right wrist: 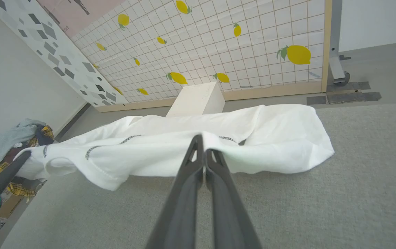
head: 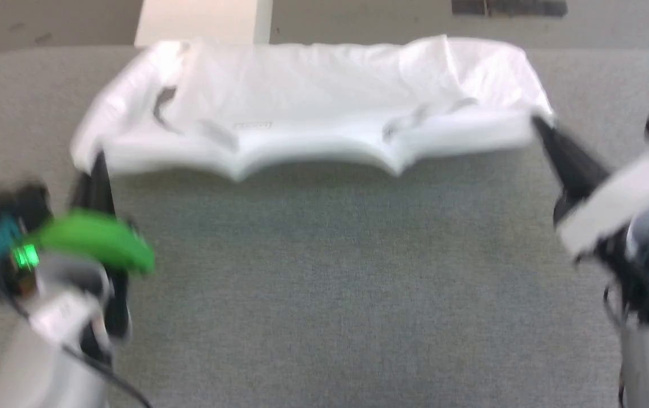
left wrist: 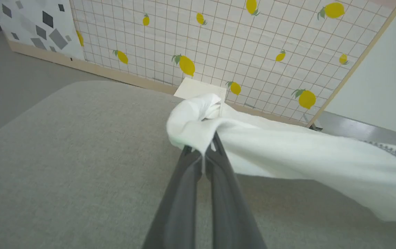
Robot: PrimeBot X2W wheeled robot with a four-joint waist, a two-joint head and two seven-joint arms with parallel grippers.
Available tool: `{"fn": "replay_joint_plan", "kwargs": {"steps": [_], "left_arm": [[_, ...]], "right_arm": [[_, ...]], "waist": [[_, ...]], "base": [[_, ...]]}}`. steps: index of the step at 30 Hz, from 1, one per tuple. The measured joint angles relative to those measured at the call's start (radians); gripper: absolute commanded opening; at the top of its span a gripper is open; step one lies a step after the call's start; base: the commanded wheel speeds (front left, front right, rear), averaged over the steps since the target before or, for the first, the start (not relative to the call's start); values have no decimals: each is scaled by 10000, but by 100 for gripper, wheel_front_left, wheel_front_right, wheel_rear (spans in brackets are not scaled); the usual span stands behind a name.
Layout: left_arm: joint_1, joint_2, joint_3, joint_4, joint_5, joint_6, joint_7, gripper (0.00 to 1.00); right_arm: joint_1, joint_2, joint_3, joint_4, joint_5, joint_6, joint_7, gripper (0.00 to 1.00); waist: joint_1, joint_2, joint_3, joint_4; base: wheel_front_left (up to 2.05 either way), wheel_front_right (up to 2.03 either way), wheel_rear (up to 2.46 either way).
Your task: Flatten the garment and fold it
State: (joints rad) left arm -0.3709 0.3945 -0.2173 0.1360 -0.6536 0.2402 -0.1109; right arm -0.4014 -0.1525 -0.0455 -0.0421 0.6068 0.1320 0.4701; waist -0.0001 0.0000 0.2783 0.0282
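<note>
Two clamped holds: the left fingers (left wrist: 184,193) pinch tight on one bunched end of the shirt (head: 313,102), the right fingers (right wrist: 187,193) on the other. Between them its near edge hangs sagging above the bench (head: 324,272), the far side resting on it. Assessment: flattening in progress, wrinkles present; no neat fold made yet.

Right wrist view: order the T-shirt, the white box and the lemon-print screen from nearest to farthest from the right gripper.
1. The garment: pinched at the right gripper, spreading to both sides of it.
2. The white box: straight ahead, just beyond the garment.
3. The lemon-print screen: behind the box, standing across the back.
</note>
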Motion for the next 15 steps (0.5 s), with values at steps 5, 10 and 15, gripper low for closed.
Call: {"fn": "replay_joint_plan", "kwargs": {"steps": [5, 10, 15], "left_arm": [[2376, -431, 136, -155, -700, 332, -48, 0], [3982, -487, 217, -313, -1164, 593, 437, 0], [5032, -412, 416, -1091, -1622, 957, 1179, 0]], "right_arm": [[2520, 604, -500, -221, -639, 6, -407, 0], [4087, 899, -729, -244, -1260, 10, -391, 0], [5368, 941, -846, -1154, -2190, 12, 765, 0]], "waist": [[0, 0, -854, 62], [0, 0, -1541, 99], [0, 0, -2054, 130]], "base": [[0, 0, 0], [0, 0, 0], [0, 0, 0]]}}
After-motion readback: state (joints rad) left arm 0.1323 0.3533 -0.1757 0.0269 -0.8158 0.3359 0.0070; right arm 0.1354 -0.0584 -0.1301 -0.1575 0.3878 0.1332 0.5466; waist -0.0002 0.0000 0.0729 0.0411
